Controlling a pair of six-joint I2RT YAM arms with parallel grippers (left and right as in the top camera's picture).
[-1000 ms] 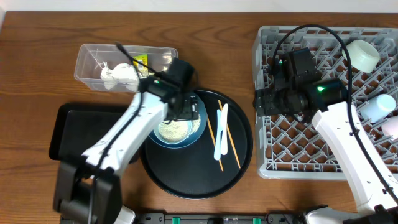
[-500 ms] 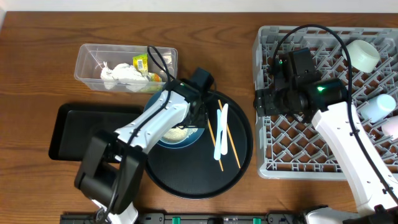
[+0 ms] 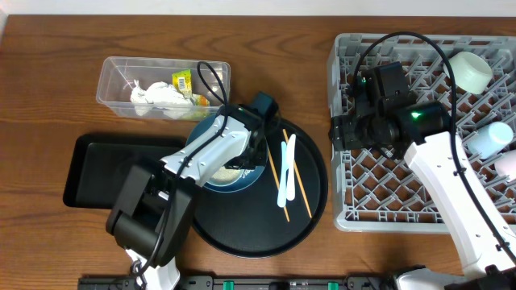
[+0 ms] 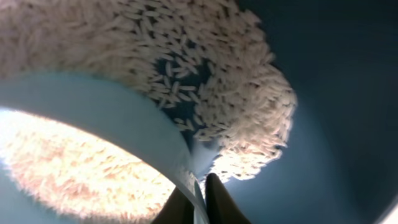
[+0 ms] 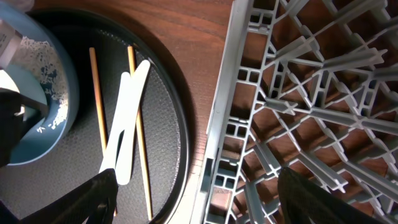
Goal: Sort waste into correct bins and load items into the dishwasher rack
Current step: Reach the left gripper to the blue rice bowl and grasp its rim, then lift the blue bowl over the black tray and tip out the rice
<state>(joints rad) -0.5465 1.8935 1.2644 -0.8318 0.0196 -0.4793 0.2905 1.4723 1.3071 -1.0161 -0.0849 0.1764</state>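
Left jaws: nearly closed, pinching the thin rim of the teal bowl (image 4: pixel 106 118), one finger on each side of it.
Teal bowl: nested in the blue bowl (image 4: pixel 348 93) on the round black tray (image 3: pixel 242 234), mid-table toward the near edge; rice (image 4: pixel 236 81) lies in both bowls.
Right jaws: spread wide and empty, over the left rim of the dishwasher rack (image 3: pixel 387 201), near the table's right edge.
Key relation: the two plastic knives and chopsticks (image 5: pixel 96 93) lie between the bowls and the rack, with their long axes running from far edge to near edge; the left arm is nearer.
Hidden: from above, the left arm covers much of the bowls; the wrist view shows only its fingertips.
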